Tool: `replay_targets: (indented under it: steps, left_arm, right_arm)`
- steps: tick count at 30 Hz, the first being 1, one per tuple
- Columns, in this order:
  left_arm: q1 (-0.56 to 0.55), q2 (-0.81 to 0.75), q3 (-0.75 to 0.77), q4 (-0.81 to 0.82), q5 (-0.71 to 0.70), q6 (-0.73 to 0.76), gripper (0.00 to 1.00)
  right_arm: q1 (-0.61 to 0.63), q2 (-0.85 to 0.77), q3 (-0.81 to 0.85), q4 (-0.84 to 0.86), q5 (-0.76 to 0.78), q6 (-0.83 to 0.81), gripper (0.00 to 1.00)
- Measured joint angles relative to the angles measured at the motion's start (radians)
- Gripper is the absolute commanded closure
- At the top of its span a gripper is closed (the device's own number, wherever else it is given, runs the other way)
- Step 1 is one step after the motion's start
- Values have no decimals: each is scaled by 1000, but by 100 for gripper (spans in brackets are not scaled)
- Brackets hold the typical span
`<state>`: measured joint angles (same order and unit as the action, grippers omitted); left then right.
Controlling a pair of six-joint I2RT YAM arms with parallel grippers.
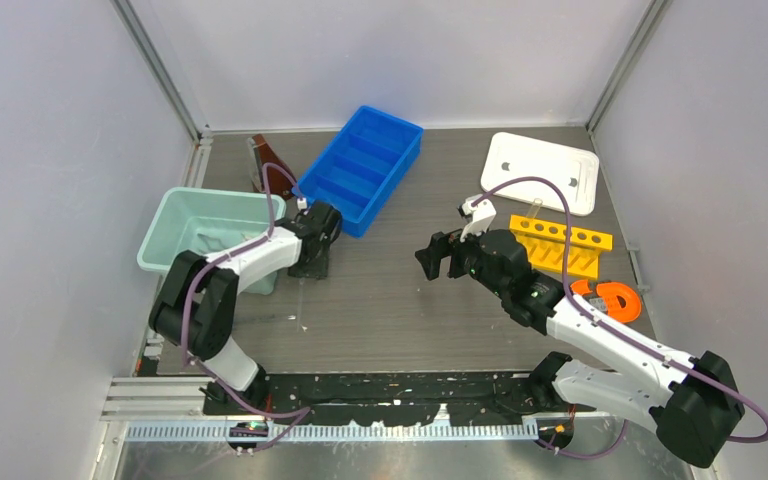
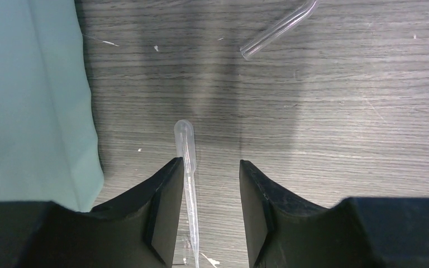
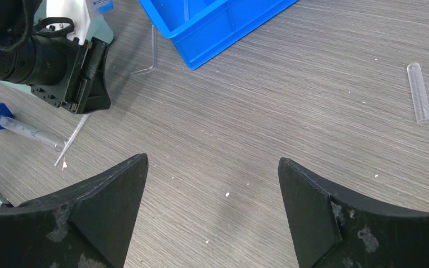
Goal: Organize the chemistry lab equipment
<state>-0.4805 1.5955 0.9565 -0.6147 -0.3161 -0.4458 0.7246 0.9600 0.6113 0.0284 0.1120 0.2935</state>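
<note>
- Grey wood-look desk (image 1: 390,310), with both arms bolted at the near edge.
- The left end effector (image 2: 206,167) points down at the desk, just right of the teal bin (image 1: 210,215). Its fingers are apart and not clamped on anything.
- A thin clear pipette (image 2: 187,162) lies flat on the desk between those fingers. In the wrist view it sits right up against the left-hand one, with the bulb end poking out past the tips.
- The blue-capped tube (image 3: 11,124) also lies flat, close beside that end effector. Its bare end is near the pipette's thin tip.
- The right end effector (image 3: 212,167) is out over the middle of the desk. Its jaws are spread wide, with only bare desk between them.
- On the right, an orange ring (image 1: 610,298) sits beside the right arm. The yellow holed rack (image 1: 560,243) is just beyond it.
- A clear glass tube (image 2: 276,30) lies past the left fingers, well apart from the pipette.
- Another clear test tube (image 3: 419,92) lies alone on the desk in the right wrist view.
- The blue divided tray (image 1: 360,170) sits far middle, at an angle. A thin bent glass rod (image 3: 151,56) lies on the desk just beside its edge.
- The white lid (image 1: 540,170) lies flat at far right, behind the rack.
- There's a brown thing (image 1: 272,170) at far left behind the bin, but I can't tell what it is.
</note>
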Motion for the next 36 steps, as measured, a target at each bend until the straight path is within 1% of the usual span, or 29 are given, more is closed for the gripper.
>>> replay_targets:
  steps: [9,12,18,21,24,27,36]
  left_arm:
    - [1,35,0,20,-2,-19,57]
    - [1,42,0,26,6,-18,58]
    - [-5,31,-9,61,101,-18,58]
    - [-14,-12,-25,70,156,-19,58]
    - [-20,-63,-26,74,176,-19,57]
    - [-23,-91,-22,62,147,-20,58]
    - [-3,-90,-20,26,46,-34,62]
  right_arm:
    - [0,0,0,0,3,0,7]
    - [0,-2,0,-1,3,0,7]
    - [0,-10,0,-1,3,0,7]
    - [0,-11,0,-2,4,0,7]
    - [0,-11,0,-3,4,0,7]
    - [0,-11,0,-7,6,0,7]
    - [0,-11,0,-7,10,0,7]
